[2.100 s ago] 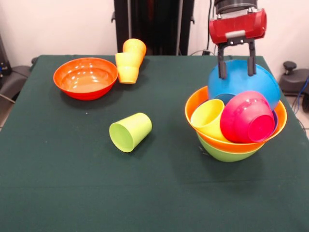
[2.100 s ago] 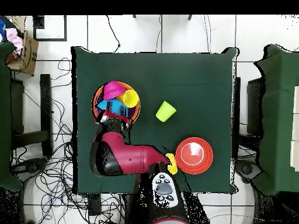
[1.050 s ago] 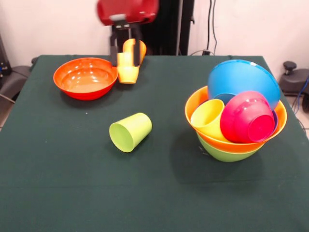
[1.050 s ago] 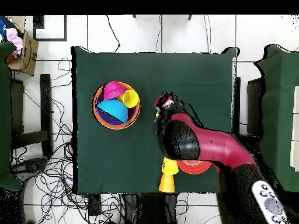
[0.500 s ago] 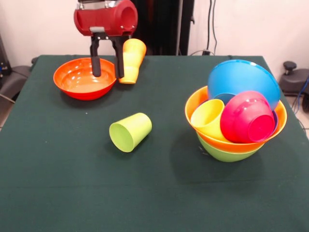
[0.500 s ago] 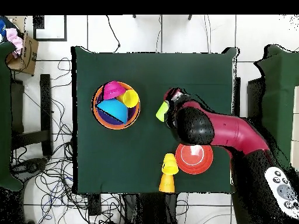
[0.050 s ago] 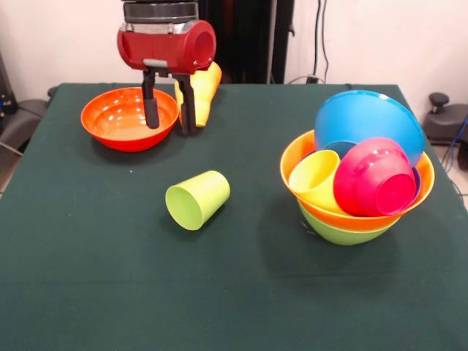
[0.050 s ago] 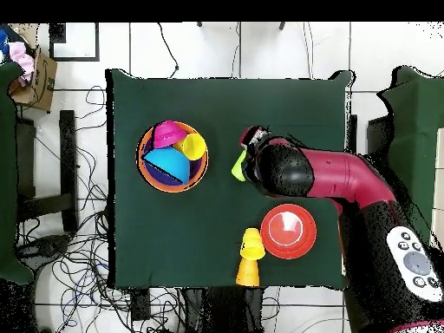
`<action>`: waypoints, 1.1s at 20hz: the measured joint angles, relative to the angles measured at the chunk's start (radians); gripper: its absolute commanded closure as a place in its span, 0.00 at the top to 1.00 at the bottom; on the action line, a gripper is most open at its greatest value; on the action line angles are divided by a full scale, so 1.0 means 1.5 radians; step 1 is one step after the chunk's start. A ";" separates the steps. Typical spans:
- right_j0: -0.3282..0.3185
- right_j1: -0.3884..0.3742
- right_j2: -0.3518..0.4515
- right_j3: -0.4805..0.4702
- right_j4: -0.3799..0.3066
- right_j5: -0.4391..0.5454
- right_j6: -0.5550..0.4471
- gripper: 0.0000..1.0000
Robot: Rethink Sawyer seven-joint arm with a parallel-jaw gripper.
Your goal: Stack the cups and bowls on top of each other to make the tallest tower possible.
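Hanging over the table (image 7: 88, 292), the tool (image 7: 169, 110) has its two dark fingers spread wide and holds nothing; its glossy red barrel-shaped housing sits above them. In the front view the fingers show before the shallow red-orange bowl (image 7: 126, 117), which rests upright on the flat dark green cloth, smooth and shiny inside. Just beside that bowl lie a yellow cup and an orange cup (image 7: 199, 91), tapered tumblers nested one in the other and tipped on their side.

Near the middle of the cloth the lime green cup (image 7: 197, 199) lies on its side, its round mouth turned toward the front. Seen from overhead, the arm covers part of it.

Well apart from these stands the tower (image 7: 357, 179): a lime green bowl (image 7: 340, 232) at the bottom, the large orange bowl (image 7: 351, 218) nested in it, and inside that a tilted blue bowl (image 7: 365, 121), a tilted yellow cup (image 7: 314, 179) and the small magenta bowl (image 7: 374, 179) leaning together, all slick plastic.
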 measured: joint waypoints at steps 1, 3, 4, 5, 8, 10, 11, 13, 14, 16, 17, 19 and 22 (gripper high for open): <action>0.000 0.002 0.000 -0.006 -0.001 0.010 0.000 1.00; 0.000 0.007 0.000 -0.037 -0.002 0.068 0.000 1.00; 0.000 0.008 0.000 -0.044 -0.002 0.082 0.000 1.00; 0.000 0.008 0.000 -0.052 -0.002 0.096 0.000 1.00; 0.006 0.013 0.000 -0.104 -0.005 0.177 0.000 1.00; 0.012 0.016 0.000 -0.130 -0.010 0.205 0.000 1.00; 0.016 0.019 0.000 -0.146 -0.014 0.222 0.000 1.00; 0.025 0.023 0.000 -0.174 -0.023 0.246 0.000 1.00; 0.032 0.027 0.000 -0.191 -0.029 0.257 0.000 1.00; 0.045 0.035 0.000 -0.219 -0.038 0.269 0.000 1.00; 0.049 0.038 0.000 -0.227 -0.041 0.271 0.000 1.00; 0.058 0.045 0.000 -0.242 -0.043 0.272 0.000 1.00; 0.070 0.055 0.000 -0.256 -0.043 0.273 0.000 1.00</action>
